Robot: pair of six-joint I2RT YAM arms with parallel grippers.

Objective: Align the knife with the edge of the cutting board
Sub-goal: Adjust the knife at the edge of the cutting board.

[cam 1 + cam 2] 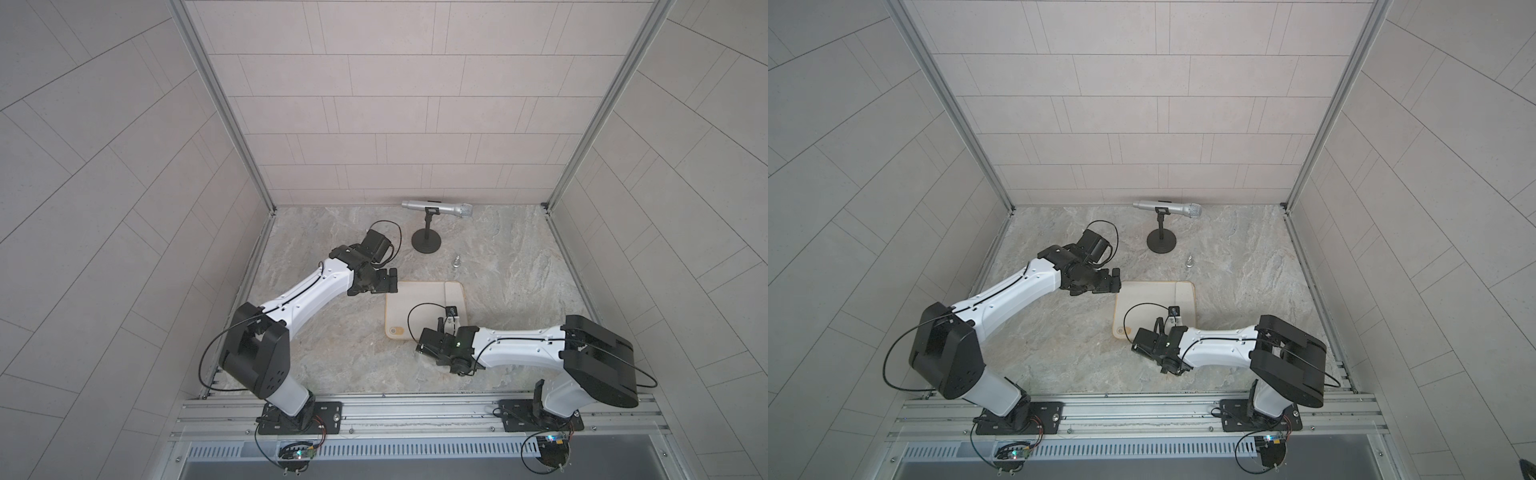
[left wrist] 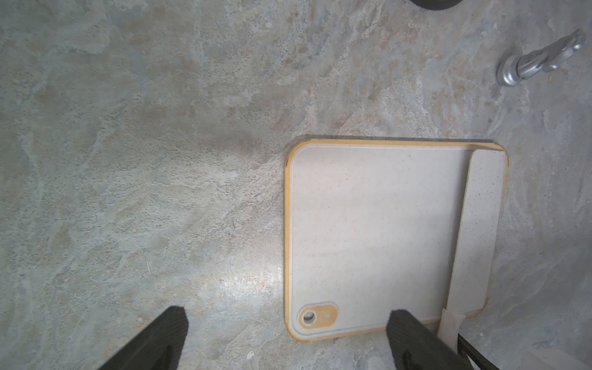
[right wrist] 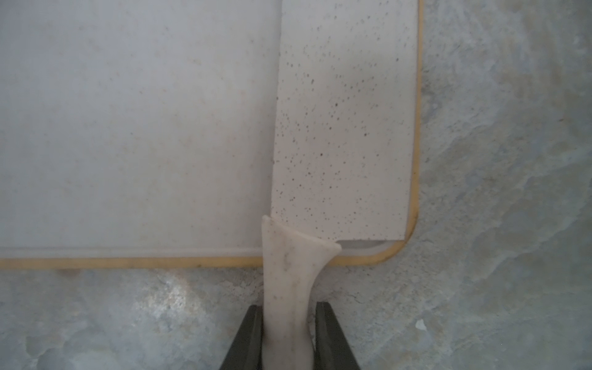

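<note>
Right wrist view, low right pincer clasping knife handle, left pincer released.

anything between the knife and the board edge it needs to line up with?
Nothing visible. The knife blade lies flat on the cutting board along its tan rim, with the right gripper closed on the handle. The microphone stands apart from the board.

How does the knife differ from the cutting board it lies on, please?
The cutting board is nearly square; the knife is long and narrow. The board has a tan rim and a corner hole; the knife has neither. The board lies free, while the knife's handle overhangs it, held in the right pincer. Both are pale cream.
</note>
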